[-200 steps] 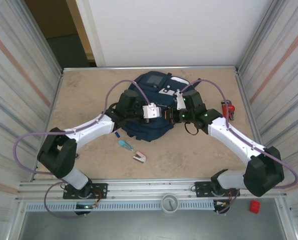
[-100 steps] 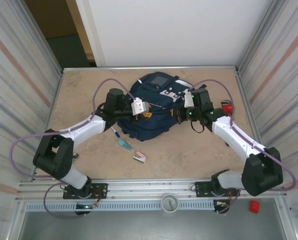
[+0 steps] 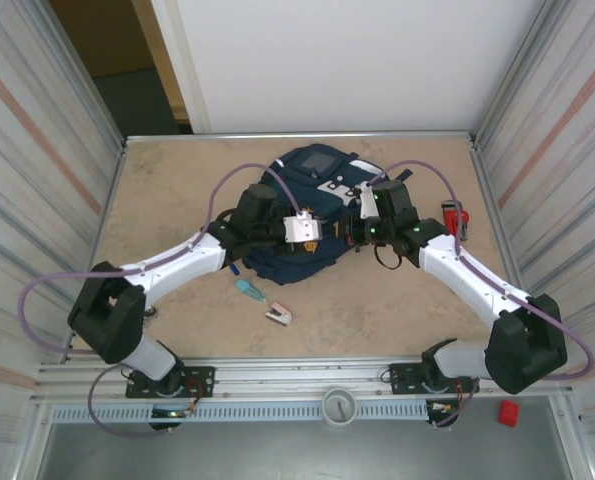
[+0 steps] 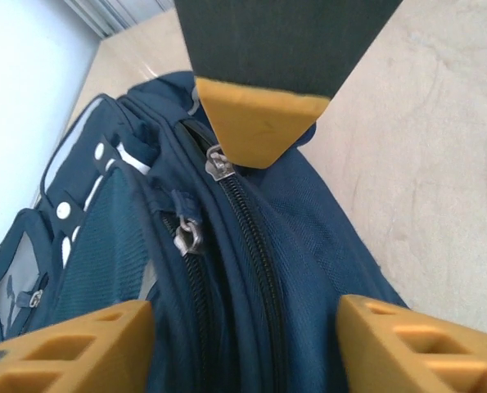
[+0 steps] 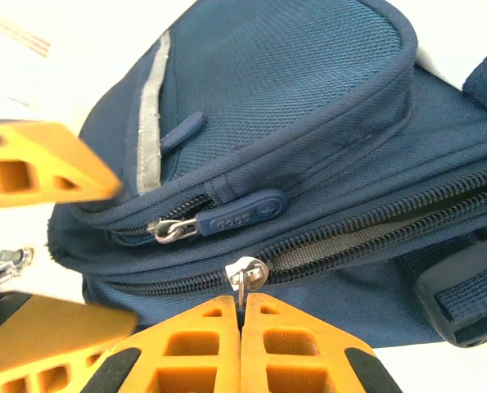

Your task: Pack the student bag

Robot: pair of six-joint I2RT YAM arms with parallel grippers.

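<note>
Now navy student bag [image 5: 308, 82], grey stripe [image 5: 149, 123] — left jaws spread, right jaws pinching zipper pull [image 5: 247, 272].

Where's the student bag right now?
In the top view the student bag lies at the table's far middle, beneath the left claw and the right claw, which pinches its zipper pull.
</note>
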